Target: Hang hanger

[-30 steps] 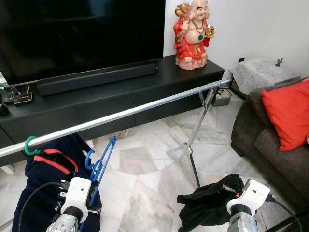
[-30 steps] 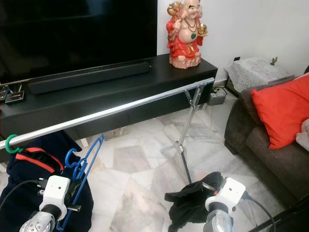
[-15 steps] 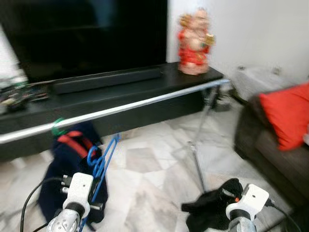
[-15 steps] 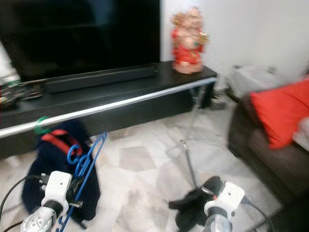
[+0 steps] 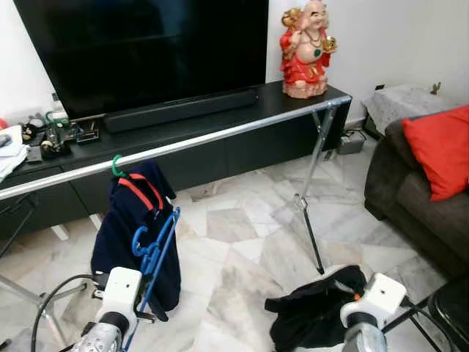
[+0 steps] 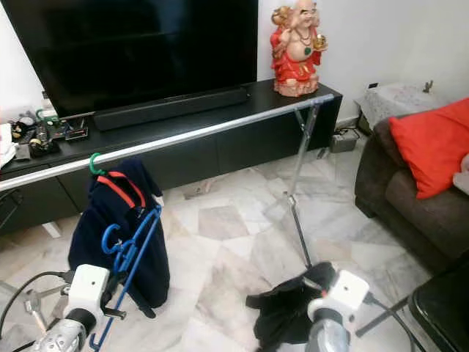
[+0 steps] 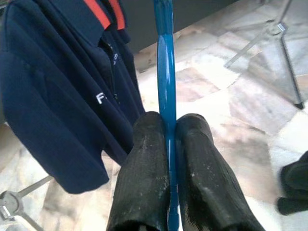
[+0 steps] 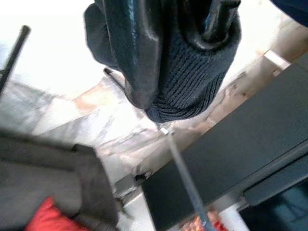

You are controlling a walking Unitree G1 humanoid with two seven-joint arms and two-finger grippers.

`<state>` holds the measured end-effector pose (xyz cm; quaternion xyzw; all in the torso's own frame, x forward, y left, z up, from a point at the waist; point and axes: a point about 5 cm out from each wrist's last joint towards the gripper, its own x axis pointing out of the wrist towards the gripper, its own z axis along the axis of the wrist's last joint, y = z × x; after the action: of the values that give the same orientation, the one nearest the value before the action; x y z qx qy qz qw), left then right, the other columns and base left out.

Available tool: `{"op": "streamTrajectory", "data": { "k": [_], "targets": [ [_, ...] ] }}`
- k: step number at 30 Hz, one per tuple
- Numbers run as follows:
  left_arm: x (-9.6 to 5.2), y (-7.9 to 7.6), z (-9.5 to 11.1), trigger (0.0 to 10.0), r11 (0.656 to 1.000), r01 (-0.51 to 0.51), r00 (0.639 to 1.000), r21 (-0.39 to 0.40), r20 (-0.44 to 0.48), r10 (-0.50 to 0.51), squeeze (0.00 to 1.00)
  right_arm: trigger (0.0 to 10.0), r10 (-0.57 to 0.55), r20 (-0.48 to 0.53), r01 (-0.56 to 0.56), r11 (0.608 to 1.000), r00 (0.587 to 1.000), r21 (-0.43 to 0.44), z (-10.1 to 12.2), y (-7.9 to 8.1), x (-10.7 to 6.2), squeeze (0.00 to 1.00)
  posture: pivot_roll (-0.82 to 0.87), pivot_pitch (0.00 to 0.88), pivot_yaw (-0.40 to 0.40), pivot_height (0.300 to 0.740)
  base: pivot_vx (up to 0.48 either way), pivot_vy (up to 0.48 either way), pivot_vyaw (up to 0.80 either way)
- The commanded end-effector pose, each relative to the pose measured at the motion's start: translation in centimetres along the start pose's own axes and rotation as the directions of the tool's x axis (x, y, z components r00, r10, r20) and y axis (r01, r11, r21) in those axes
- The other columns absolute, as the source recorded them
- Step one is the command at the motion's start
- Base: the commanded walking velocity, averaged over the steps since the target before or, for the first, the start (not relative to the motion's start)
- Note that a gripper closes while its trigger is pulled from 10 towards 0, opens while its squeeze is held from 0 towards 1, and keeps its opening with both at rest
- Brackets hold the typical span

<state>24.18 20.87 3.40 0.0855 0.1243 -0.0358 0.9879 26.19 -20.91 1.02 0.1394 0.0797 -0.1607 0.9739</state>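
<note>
Gripping a blue hanger (image 7: 166, 91), the left gripper (image 7: 167, 144) has both fingers pressed against its bar, holding it upright below the metal rail (image 5: 220, 136). Beside it, a navy polo shirt hangs from the rail on a green hook (image 5: 116, 167). Farther along under the rail, the right gripper (image 8: 163, 29) clutches black clothing (image 5: 311, 308).

home living room: television (image 5: 146, 44), sofa (image 5: 418, 198)
</note>
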Motion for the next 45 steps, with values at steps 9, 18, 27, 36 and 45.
{"op": "streamTrajectory", "data": {
  "k": [9, 18, 27, 36, 45],
  "targets": [
    [-0.12, 0.64, 0.24, 10.0, 1.0, -0.024, 1.0, -0.008, -0.001, 0.024, 0.0, 10.0, 0.038, 0.033, -0.038, 0.999, 0.999, -0.013, 0.72, 1.26, 0.38, 0.0, 0.05, 0.033, 0.034, 0.74, -0.284, 0.0, 0.0],
    [-0.07, 0.67, 0.28, 10.0, 1.0, -0.025, 1.0, -0.01, -0.005, 0.025, 0.0, 10.0, 0.036, 0.03, -0.035, 0.999, 0.999, -0.013, 0.68, 1.29, 0.38, 0.0, 0.05, 0.039, 0.034, 0.74, -0.284, 0.0, 0.0],
    [-0.03, 0.67, 0.31, 10.0, 1.0, -0.027, 1.0, -0.01, -0.009, 0.027, 0.0, 10.0, 0.043, 0.029, -0.042, 0.999, 0.999, -0.026, 0.69, 1.43, 0.43, 0.0, 0.05, 0.042, 0.034, 0.74, -0.285, 0.0, 0.0],
    [-0.09, 0.8, 0.36, 10.0, 1.0, -0.029, 1.0, -0.009, -0.01, 0.029, 0.0, 10.0, 0.063, 0.034, -0.061, 0.997, 0.997, -0.056, 0.73, 1.75, 0.41, 0.0, 0.06, 0.046, 0.035, 0.74, -0.288, 0.0, 0.38],
    [-0.05, 0.73, 0.42, 10.0, 1.0, -0.026, 1.0, -0.01, -0.01, 0.026, 0.0, 10.0, 0.052, 0.02, -0.051, 0.998, 0.998, -0.036, 0.53, 1.71, 0.42, 0.0, 0.06, 0.05, 0.039, 0.74, -0.286, 0.0, 0.47]
  ]
}}
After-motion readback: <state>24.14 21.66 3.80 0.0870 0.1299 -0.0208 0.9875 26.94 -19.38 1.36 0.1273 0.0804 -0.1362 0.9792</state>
